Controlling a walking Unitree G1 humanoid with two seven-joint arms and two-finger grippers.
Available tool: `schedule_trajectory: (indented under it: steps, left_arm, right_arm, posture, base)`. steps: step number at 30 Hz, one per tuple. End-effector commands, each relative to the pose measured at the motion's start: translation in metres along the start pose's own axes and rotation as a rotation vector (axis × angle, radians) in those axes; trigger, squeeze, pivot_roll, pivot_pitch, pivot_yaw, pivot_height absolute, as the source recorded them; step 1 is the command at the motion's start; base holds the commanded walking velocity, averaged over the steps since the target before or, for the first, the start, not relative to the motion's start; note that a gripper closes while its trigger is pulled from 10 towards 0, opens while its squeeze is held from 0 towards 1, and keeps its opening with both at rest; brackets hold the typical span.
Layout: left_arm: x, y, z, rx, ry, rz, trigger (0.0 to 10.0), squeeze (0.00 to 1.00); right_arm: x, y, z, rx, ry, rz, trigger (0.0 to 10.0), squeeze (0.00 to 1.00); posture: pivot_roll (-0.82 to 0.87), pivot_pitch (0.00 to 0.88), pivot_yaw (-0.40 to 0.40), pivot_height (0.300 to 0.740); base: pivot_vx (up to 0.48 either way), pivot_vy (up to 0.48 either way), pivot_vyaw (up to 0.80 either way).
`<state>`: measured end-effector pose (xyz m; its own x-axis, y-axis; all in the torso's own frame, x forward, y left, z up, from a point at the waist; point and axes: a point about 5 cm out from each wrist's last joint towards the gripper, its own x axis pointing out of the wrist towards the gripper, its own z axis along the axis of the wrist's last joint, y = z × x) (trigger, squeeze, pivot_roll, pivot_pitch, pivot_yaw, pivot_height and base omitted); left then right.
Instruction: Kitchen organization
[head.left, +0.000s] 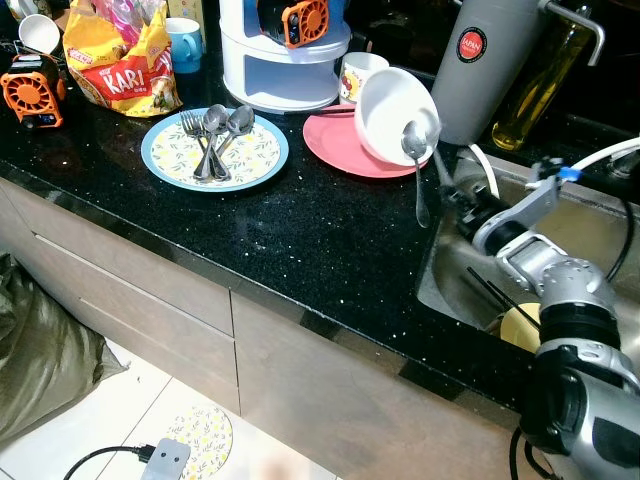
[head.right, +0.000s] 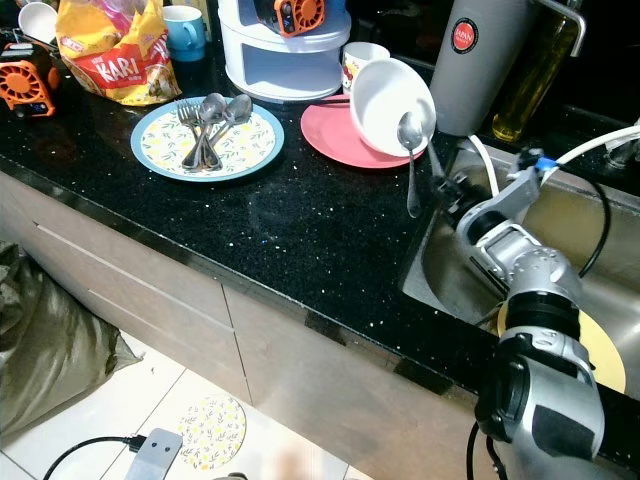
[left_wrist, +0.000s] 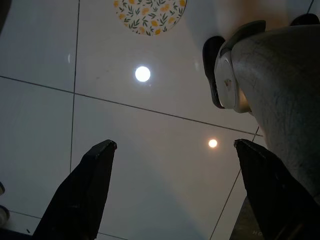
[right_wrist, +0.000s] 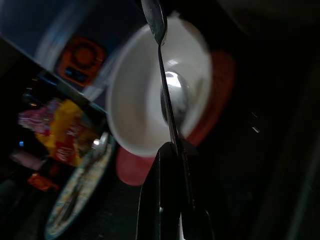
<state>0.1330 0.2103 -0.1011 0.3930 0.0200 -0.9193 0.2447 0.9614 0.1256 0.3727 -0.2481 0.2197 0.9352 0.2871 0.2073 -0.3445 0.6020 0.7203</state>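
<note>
The yellow snack bag at the back of the tabletop carries a red band with "KARI" in white letters. The grey flask beside the sink bears a round red badge reading "JAPAN"; its smaller print is illegible.

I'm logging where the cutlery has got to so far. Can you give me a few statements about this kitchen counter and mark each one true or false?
1. The right gripper is shut on a spoon. True.
2. The white bowl stands upright on the blue patterned plate. False: it lies tilted on the pink plate.
3. Forks and spoons lie on the blue patterned plate. True.
4. The yellow snack bag is in the sink. False: it stands on the black counter, behind the blue patterned plate.
5. The left gripper holds a fork. False: it is open over the tiled floor.
</note>
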Motion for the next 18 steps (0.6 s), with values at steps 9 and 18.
schedule_trajectory:
  steps: [9, 18]
  left_arm:
    - [0.000, -0.014, -0.014, 0.013, 0.049, -0.051, 10.0, 0.00]
    - [0.000, -0.014, -0.015, 0.017, 0.052, -0.053, 10.0, 0.00]
  right_arm:
    - [-0.019, 0.010, 0.021, 0.005, -0.126, 0.177, 0.0, 0.00]
    - [-0.039, 0.019, 0.022, -0.059, -0.107, 0.306, 0.0, 0.00]
  posture:
    - [0.03, 0.106, -0.083, 0.740]
    - [0.02, 0.110, -0.079, 0.740]
  base:
    - [0.000, 0.000, 0.00]
    - [0.000, 0.000, -0.34]
